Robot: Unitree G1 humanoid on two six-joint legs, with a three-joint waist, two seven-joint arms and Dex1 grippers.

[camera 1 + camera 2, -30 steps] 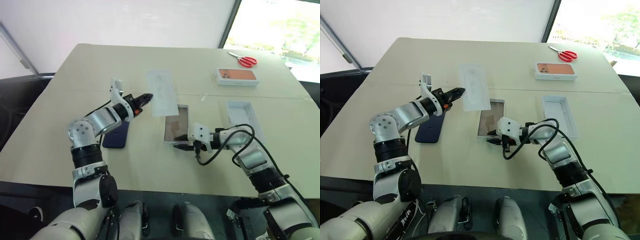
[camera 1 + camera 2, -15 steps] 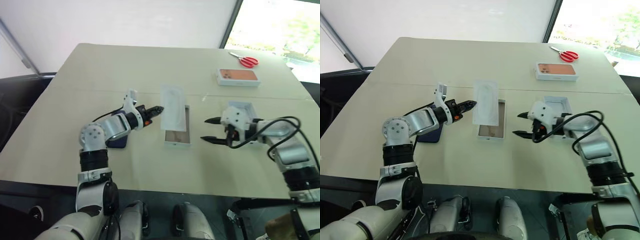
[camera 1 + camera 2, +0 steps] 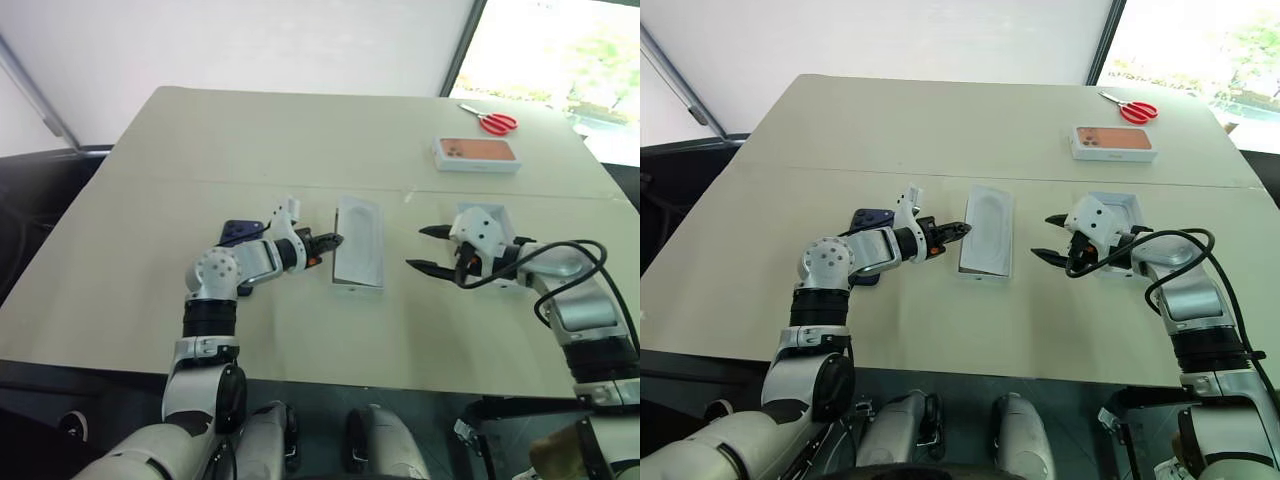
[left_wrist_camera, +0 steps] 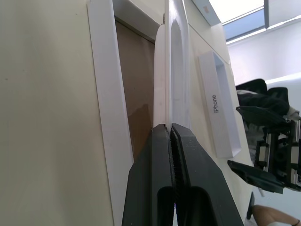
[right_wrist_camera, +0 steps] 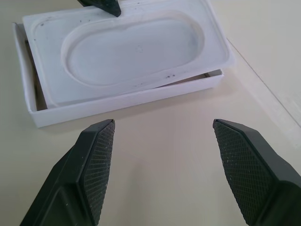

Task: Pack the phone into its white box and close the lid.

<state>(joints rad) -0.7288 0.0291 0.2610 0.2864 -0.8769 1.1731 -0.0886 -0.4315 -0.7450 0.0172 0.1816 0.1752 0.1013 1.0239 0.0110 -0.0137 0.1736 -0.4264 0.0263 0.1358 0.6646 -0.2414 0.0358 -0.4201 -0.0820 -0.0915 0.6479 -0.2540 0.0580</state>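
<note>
- Left pincer [image 3: 335,240] is pinched tight on the edge of the thin white insert [image 3: 359,250], the one with the oval recess; the left wrist view has that edge clamped right between the two fingers [image 4: 157,179].
- That insert sits on top of the white box [image 5: 122,101], tilted a bit, so one side rides above the rim and a strip of the brownish floor peeks out underneath.
- Right pincer [image 3: 425,249] hangs over the bench [image 3: 300,140] just beside the box, jaws spread wide with nothing in them, tips aimed at the box.
- Behind the right pincer is the lid [image 3: 490,222], hollow side up, close to the box but not touching.
- Phone [image 3: 236,232] is lying flat on the bench under the left arm, mostly covered, only the dark blue corner showing.
- Way back near the far edge: a white box with pink-orange print [image 3: 476,153] and red scissors [image 3: 490,121].
</note>
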